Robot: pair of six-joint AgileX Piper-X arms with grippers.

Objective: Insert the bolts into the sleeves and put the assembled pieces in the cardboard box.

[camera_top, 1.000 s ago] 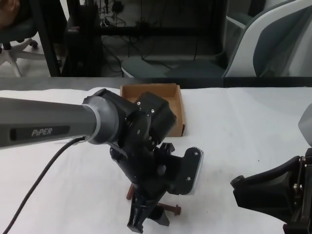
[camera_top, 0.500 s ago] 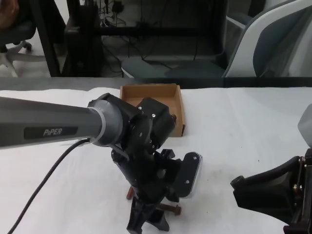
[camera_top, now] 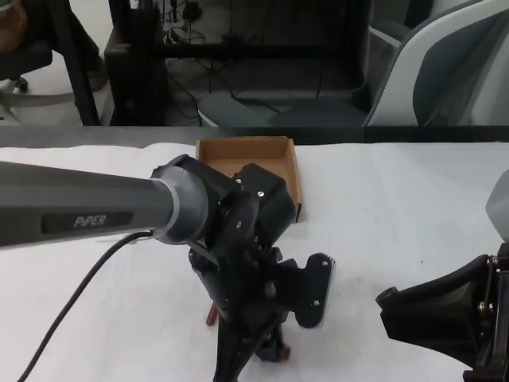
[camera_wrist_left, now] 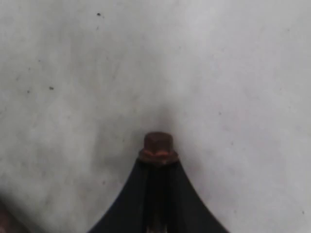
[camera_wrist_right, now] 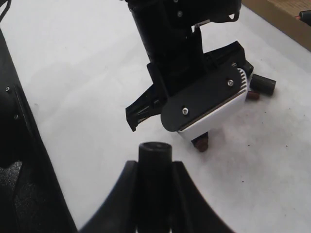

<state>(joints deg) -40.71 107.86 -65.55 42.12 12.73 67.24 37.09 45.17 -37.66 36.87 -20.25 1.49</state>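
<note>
High view: the grey-and-black left arm [camera_top: 79, 208] is seen stretched from the left edge toward the lower centre of the frame, with its wrist bent steeply down over the white cloth-covered bench [camera_top: 398, 207]. In the left wrist view, the left gripper [camera_wrist_left: 158, 168] is seen pressed together on a rusty brown hex-head bolt [camera_wrist_left: 158, 145], whose head is held just past the fingertips and close above the cloth. The open brown cardboard box [camera_top: 246, 153] is placed at the upper centre of the high view, just behind the bent wrist. The right arm [camera_top: 445, 318] is kept low in the lower right corner, well apart from the box. In the right wrist view, the right gripper [camera_wrist_right: 154, 167] is seen pinching a black cylindrical sleeve [camera_wrist_right: 154, 148], with the sleeve's open end turned toward the left arm's fingers.
</note>
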